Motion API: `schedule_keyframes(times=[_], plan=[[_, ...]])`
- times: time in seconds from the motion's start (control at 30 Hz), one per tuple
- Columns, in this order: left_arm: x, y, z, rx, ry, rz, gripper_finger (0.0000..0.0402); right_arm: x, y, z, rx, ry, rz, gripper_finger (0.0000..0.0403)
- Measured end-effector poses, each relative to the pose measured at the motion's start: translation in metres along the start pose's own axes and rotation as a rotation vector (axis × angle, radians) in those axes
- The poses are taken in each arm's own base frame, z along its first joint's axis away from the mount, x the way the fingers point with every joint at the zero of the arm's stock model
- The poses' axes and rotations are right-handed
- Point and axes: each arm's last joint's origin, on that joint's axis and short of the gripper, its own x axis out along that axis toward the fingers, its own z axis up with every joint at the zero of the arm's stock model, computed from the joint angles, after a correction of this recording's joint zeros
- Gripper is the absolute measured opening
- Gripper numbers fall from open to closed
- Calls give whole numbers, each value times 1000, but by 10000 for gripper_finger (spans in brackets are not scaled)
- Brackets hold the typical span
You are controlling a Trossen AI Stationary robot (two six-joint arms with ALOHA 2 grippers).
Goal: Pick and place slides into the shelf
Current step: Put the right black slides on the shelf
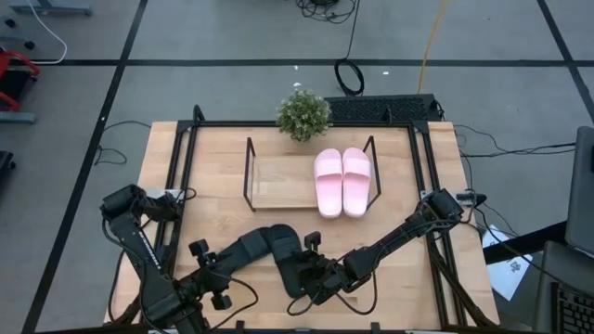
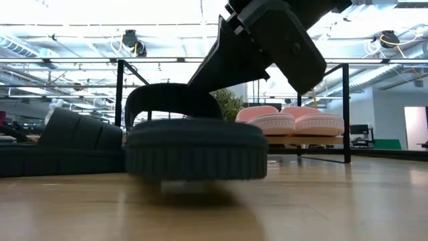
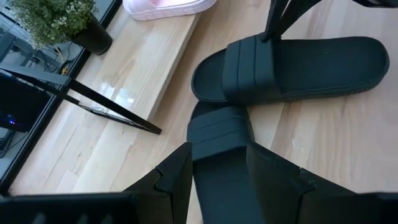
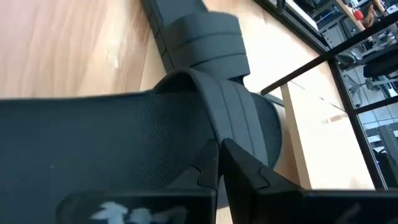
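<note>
1. High view: the two pink slides (image 1: 342, 182) lie side by side on the right end of the shelf (image 1: 278, 183), whose left half shows bare board. Both black slides are near the table's front edge. The right gripper (image 1: 311, 276) is at the nearer black slide (image 1: 295, 271), and the left gripper (image 1: 223, 266) is above the other black slide (image 1: 260, 245). A potted plant (image 1: 303, 114) stands just behind the shelf.

2. Low view: the nearer black slide (image 2: 195, 148) appears slightly off the wood, hanging from the right arm. The risk I see is that the heavy sole swings or slips out of a thin grip on its strap, or clips a wire side frame on the way in.

3. Left wrist view: the left gripper's fingers (image 3: 174, 180) stand apart, hovering over the other black slide (image 3: 221, 149) without clamping it. The two slides overlap, so lifting one may drag the other.

4. Right wrist view: the right gripper's fingers (image 4: 249, 171) are closed on the strap of the nearer black slide (image 4: 224, 112).
</note>
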Motion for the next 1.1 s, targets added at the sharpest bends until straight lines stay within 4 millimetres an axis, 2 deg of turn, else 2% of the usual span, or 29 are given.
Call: schedule_keyframes(times=[0.13,0.3,0.47,0.6,0.8,1.1], plan=[[0,0,0,-4,-1,-4,152,-6,4,7,30,-36,9,2],[0,-1,0,-9,-2,-9,152,-25,2,28,26,-34,-59,1],[0,-1,0,-12,-2,-11,152,-43,-10,49,-4,-9,-152,1],[0,-1,0,-20,-2,-11,152,-49,-24,60,-26,5,-254,1],[0,-1,0,-22,-1,-11,152,-33,-54,65,-17,45,-349,0],[-5,-2,-4,-7,-7,-21,152,0,-97,46,20,209,-405,0]])
